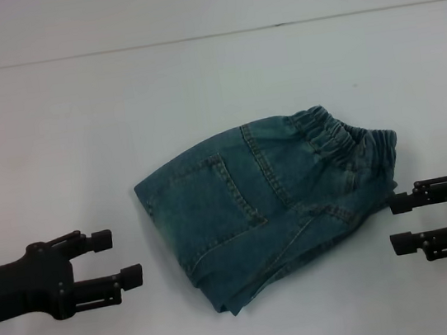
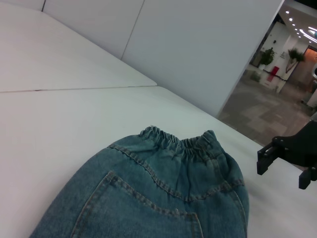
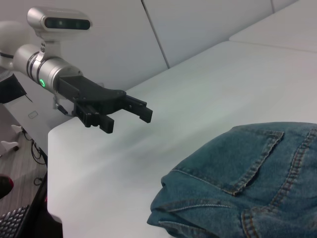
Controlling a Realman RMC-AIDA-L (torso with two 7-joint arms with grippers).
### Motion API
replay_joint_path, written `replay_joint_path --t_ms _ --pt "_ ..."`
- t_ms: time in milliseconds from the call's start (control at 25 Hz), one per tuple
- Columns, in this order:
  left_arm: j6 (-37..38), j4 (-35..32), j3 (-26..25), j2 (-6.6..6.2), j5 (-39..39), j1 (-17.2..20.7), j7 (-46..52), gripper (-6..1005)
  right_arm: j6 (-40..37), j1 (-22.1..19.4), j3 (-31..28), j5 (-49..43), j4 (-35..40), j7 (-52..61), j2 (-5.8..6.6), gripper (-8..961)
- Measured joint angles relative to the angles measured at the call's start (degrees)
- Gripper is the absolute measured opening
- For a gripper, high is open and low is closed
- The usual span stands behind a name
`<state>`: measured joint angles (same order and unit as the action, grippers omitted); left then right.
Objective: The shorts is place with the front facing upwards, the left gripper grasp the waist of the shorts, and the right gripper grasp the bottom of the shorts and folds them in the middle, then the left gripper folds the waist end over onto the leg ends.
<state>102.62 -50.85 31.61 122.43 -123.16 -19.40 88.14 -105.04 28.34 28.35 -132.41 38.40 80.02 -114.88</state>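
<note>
While the shorts [image 1: 269, 198] lay in a rumpled bundle near the middle of the white table [image 1: 51, 125], both arms stood clear of them. The left gripper [image 1: 119, 257] hovered off the bundle's left edge, its two thin fingers parted and holding nothing; the right gripper [image 1: 404, 223] sat just beside the right edge, likewise spread and empty. The waist of the shorts [image 1: 344, 135] showed as a ruffled band at the far right of the pile, with a back pocket [image 1: 223, 192] facing up. The leg hems could not be clearly made out; they seemed tucked into the layers at the near edge.

Judging by the rumpled shape, the folding still had to be done, and the step in hand appeared to be taking hold of the garment. Doing that well would mean bringing each claw straight to the cloth, fingers kept apart until they were around it, so that no fingertip snagged a denim edge and dragged the top layer out of place.
</note>
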Motion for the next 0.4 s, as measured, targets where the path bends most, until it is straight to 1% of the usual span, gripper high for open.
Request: replay_joint_path --t_ms 400 --pt "0.19 0.19 -0.03 0.00 -0.07 -0.14 0.01 919 0.15 -0.04 -0.22 -0.04 0.06 -0.22 -0.02 735"
